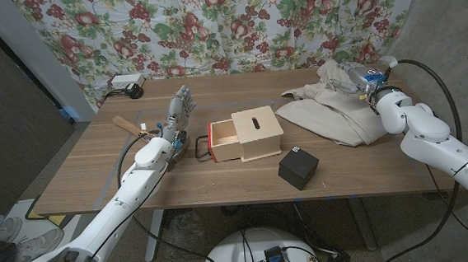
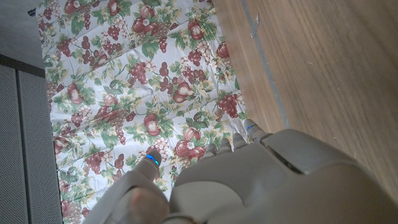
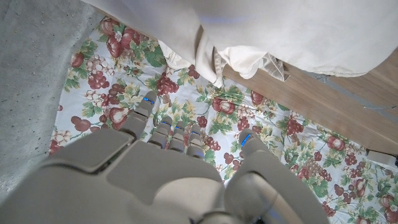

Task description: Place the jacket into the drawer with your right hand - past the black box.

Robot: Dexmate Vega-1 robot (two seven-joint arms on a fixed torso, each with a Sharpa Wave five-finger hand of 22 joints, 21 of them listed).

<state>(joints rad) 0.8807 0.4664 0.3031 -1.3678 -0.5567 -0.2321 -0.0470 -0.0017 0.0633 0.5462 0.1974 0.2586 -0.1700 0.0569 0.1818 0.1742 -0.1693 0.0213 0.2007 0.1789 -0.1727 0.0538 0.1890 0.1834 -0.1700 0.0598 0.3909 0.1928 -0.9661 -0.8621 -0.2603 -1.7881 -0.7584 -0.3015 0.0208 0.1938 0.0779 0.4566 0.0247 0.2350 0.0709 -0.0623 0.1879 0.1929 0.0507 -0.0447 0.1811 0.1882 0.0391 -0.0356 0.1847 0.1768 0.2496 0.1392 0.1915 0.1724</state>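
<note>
Head view: rumpled cloth jacket (image 1: 331, 108), boxy wooden drawer (image 1: 226, 140).

Lighting over my table (image 1: 221, 177) is even and moderately bright, apparently from overhead; no harsh glare on the wood. The black box (image 1: 298, 168) and the drawer (image 1: 245, 135) cast short, soft shadows. Left corner beyond the floral curtain (image 1: 226, 24) is dim. Head view is sharp at the middle, with straight edges bowing slightly toward the corners. In both wrist views my own hand sits close and soft, out of focus. My left hand (image 2: 249, 186) shows dull grey; my right hand (image 3: 168, 180) likewise. The jacket (image 3: 298, 31) reads bright, near washed out.
</note>
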